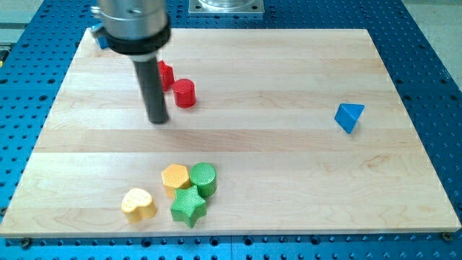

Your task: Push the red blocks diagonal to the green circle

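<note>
My tip [158, 120] down on the wooden board [289, 166], bare rod holding nothing, red cylinder [185, 93] just to its upper right, second red block [165, 74] half hidden behind the rod, green circle [203, 178] well below, touching the green star [189, 206] and yellow hexagon [175, 178]

Stood in the upper left of the pale wooden table [289, 65]: my tip [158, 120], just left of and below a red cylinder block [185, 93], with a second red block [165, 74], shape unclear, partly hidden behind the rod. Packed tight near the bottom edge: green cylinder block [203, 178], yellow hexagon block [175, 178], green star block [189, 206], with a yellow heart block [138, 204] just left. Lay open between the two groups: a broad bare band. Sat alone far right: a blue triangular block [349, 116].
</note>
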`<state>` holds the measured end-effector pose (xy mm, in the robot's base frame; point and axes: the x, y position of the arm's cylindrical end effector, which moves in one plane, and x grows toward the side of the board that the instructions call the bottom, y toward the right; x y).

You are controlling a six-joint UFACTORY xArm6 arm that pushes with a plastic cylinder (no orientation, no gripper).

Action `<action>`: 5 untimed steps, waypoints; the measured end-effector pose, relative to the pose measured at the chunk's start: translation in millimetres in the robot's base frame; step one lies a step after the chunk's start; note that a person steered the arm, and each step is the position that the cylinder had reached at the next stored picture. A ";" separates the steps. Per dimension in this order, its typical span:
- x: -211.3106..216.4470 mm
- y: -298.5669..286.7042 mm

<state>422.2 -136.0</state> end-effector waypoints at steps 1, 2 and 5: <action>-31.4 -44.0; -71.0 -45.6; -78.0 29.1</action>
<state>344.2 -106.9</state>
